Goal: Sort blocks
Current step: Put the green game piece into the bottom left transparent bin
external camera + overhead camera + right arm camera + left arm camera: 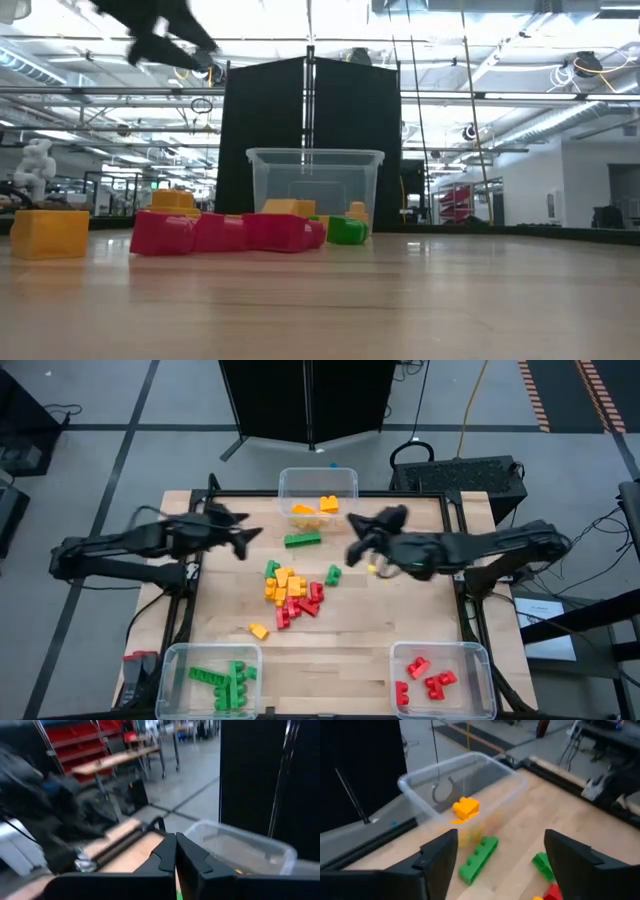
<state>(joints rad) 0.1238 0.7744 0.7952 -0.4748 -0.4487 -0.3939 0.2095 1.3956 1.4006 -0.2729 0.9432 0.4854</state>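
Observation:
Red, yellow and green blocks lie in a heap (pixel 292 590) on the middle of the table. A long green block (pixel 303 540) lies flat farther back, and one yellow block (pixel 259 630) lies nearer. My left gripper (pixel 250 532) hovers open above the table, left of the long green block (pixel 477 857), and points toward the far bin (pixel 465 780). My right gripper (pixel 358 535) is raised above the table to the right of that block. Its fingers (pixel 167 851) are shut, and nothing shows between them.
A clear bin (pixel 318 485) at the far edge holds yellow blocks. A bin (pixel 172 660) at the near left holds green ones, and a bin (pixel 480 660) at the near right holds red ones. A black panel (pixel 310 140) stands behind the far bin.

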